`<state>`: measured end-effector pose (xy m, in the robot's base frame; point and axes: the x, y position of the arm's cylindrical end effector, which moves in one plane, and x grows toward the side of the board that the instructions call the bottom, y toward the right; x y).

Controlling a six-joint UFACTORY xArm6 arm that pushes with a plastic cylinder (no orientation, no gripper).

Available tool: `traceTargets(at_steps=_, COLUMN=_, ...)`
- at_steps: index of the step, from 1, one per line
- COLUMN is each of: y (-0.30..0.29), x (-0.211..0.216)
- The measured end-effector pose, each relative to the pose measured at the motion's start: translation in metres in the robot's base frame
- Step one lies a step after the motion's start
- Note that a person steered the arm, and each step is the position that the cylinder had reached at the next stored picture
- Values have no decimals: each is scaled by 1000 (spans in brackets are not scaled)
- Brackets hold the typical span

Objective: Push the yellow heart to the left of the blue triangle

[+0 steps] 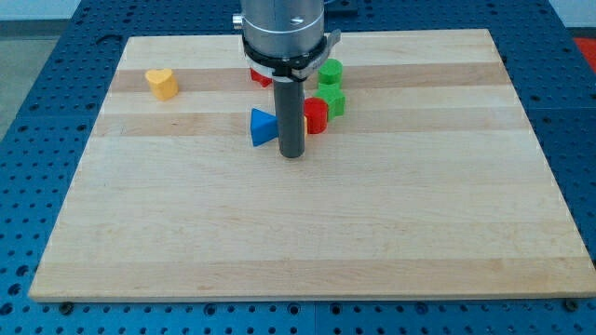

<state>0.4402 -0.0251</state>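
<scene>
The yellow heart [162, 83] lies near the board's top left. The blue triangle [262, 127] lies near the middle of the board's upper half, well to the right of the heart and a little lower. My tip [293, 154] rests on the board just right of the blue triangle and slightly below it, close to or touching it. The rod hides part of the blocks behind it.
A red block [317, 115] sits right of the rod, with a sliver of yellow beside it. Two green blocks [331, 72] [333, 100] stand above and right of it. Another red block [260, 76] peeks out under the arm's body. The wooden board [298, 233] lies on a blue perforated table.
</scene>
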Motion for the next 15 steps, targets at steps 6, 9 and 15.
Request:
traceTargets(at_steps=6, y=-233, x=-134)
traceTargets(at_steps=9, y=-145, x=-136)
traceTargets(at_steps=15, y=-210, x=-140)
